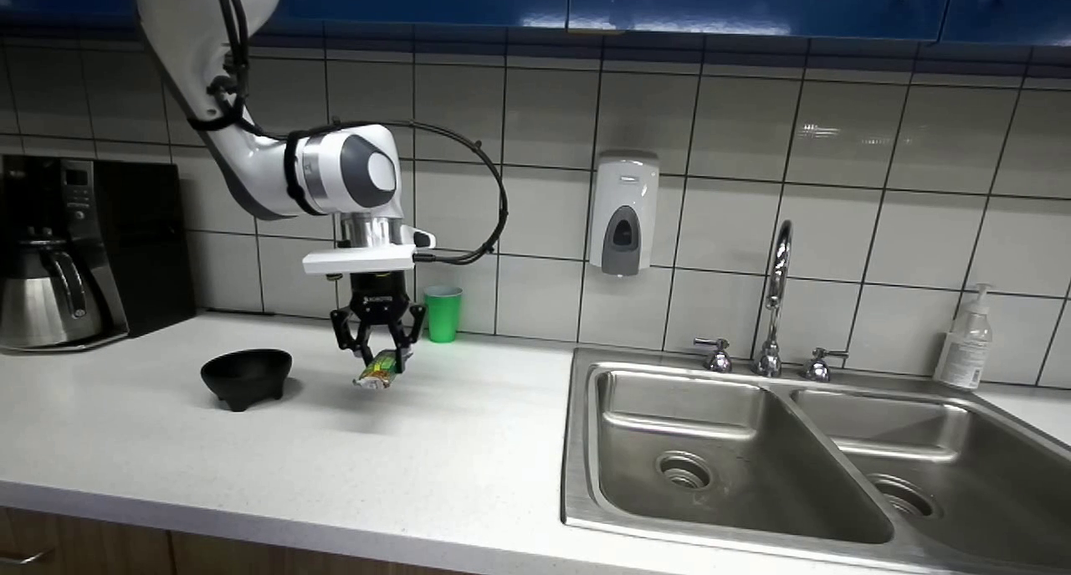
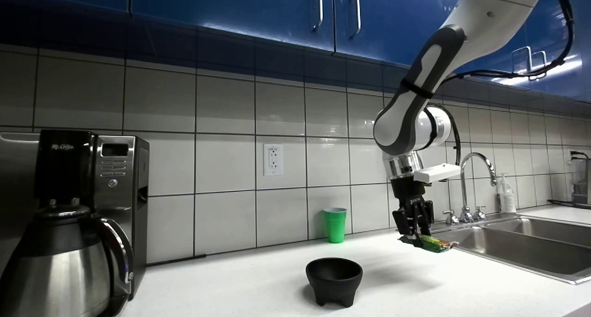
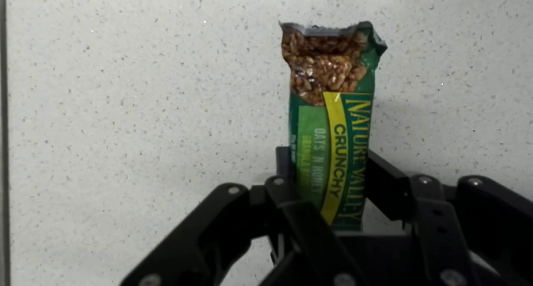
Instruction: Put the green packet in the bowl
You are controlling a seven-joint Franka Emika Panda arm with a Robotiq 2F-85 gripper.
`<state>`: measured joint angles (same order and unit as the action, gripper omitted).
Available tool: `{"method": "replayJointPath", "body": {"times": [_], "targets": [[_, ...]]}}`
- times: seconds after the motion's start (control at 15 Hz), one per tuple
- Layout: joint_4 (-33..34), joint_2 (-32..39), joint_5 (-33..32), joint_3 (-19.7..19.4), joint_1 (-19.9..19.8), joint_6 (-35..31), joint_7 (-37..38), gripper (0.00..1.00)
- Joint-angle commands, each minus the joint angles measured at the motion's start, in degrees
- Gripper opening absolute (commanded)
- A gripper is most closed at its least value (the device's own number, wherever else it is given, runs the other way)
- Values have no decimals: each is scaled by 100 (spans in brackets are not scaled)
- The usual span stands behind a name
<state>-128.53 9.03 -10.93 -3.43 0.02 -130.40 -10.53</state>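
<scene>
Apparently halfway, by an exterior view: pinching the green packet (image 1: 377,374) between jaws of the gripper (image 1: 385,361), above the counter (image 1: 335,466), yet to reach the bowl (image 1: 244,384). In an exterior view, reading “Mr. Coffee” on the coffee maker (image 2: 64,169). In the wrist view, reading “Nature Valley”, “Crunchy”, “Oats ’n Honey”.

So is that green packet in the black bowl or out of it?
Out. In both exterior views the gripper holds the green packet above the counter, off to the side of the bowl.
</scene>
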Motion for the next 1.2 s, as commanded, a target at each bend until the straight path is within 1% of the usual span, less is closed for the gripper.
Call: {"method": "replayJointPath", "body": {"times": [0.0,0.2,0.47,0.87,1.13], "targets": [[264,-11,-66,87,-106,302,-523,18],[383,18,-48,121,-98,374,-878,18],[449,70,-126,184,-46,408,-1106,18],[462,115,-185,315,19,435,-1132,18],[449,157,-259,442,144,468,-1082,18]]}}
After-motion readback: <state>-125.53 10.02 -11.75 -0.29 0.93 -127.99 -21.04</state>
